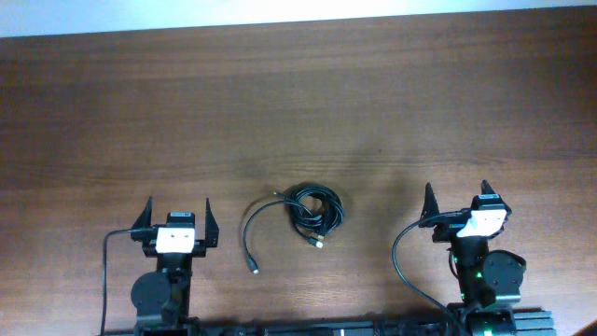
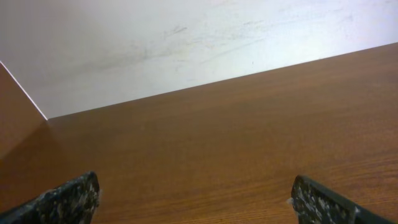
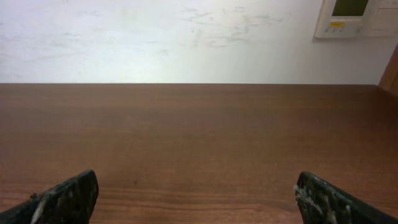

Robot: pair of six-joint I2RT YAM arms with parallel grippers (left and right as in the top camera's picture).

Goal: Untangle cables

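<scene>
The cables (image 1: 313, 209) lie as one tangled black coil on the wooden table, near the front edge between the two arms. One loose strand (image 1: 250, 233) curves out to the left and down, ending in a small plug. Another silvery plug sticks out at the coil's lower side. My left gripper (image 1: 177, 217) is open and empty, left of the coil. My right gripper (image 1: 457, 200) is open and empty, right of the coil. Both wrist views show only bare table between the open fingers (image 2: 196, 202) (image 3: 196, 196); the cables are out of those views.
The brown wooden table (image 1: 298, 103) stretches far behind the coil to a white wall. A white wall panel (image 3: 354, 17) shows at the top right of the right wrist view. Thick black wires (image 1: 401, 266) hang by the arm bases.
</scene>
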